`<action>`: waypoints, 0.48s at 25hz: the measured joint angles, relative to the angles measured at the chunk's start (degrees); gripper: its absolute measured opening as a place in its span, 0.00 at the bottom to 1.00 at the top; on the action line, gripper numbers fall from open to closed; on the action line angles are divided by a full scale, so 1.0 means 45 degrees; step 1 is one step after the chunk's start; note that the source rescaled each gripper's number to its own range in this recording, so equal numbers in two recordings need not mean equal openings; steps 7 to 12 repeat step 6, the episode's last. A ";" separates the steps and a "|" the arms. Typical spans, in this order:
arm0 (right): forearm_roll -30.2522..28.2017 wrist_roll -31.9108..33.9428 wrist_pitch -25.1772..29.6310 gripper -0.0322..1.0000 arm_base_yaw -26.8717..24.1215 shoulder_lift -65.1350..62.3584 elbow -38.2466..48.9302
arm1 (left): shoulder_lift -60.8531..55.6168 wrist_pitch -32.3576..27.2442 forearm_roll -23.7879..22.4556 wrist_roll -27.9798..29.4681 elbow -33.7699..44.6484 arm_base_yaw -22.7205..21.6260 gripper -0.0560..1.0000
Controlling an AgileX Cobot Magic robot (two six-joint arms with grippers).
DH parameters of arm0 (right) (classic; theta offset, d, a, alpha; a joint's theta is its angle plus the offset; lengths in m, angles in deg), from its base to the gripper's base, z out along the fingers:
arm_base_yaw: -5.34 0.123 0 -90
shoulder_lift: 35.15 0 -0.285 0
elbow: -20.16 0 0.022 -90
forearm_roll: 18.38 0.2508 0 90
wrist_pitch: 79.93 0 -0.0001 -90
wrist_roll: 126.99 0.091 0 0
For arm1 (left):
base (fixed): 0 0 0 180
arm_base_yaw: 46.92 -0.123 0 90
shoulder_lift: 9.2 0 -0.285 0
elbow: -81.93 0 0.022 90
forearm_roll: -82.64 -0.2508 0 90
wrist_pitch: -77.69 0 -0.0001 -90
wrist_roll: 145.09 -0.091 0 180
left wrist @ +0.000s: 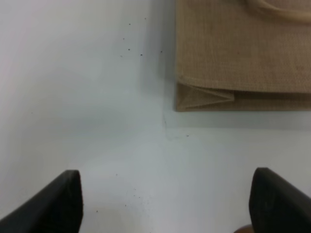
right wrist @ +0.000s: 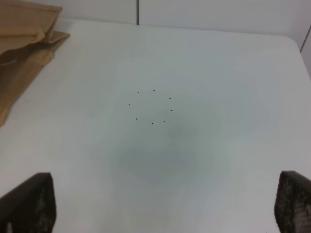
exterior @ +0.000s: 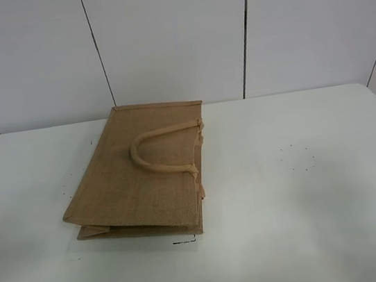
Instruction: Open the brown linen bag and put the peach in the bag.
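The brown linen bag [exterior: 127, 184] lies flat and closed on the white table, left of the middle, with one loop handle [exterior: 136, 156] resting on top. Its folded corner shows in the left wrist view [left wrist: 233, 53], and its handle end shows in the right wrist view [right wrist: 19, 43]. I cannot tell whether any of the peach is in view. My left gripper [left wrist: 165, 204] is open and empty above bare table, short of the bag's corner. My right gripper [right wrist: 160, 204] is open and empty over bare table, well away from the bag. Neither arm shows in the exterior high view.
The white table [exterior: 306, 187] has small dark specks [right wrist: 153, 107] on the right side. White wall panels [exterior: 173, 38] stand behind the table's far edge. A small brownish bit [left wrist: 243, 229] sits at the edge of the left wrist view; I cannot tell what it is.
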 joint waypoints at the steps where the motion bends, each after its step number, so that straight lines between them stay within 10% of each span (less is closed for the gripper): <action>1: 0.0000 0.0000 0.0000 1.00 0.0000 0.0000 0.0000 | 0.0000 0.0000 0.0000 0.0000 0.0000 0.0000 1.00; 12: 0.0000 0.0000 0.0000 1.00 0.0000 0.0000 0.0000 | 0.0000 0.0000 0.0000 0.0000 0.0000 0.0000 1.00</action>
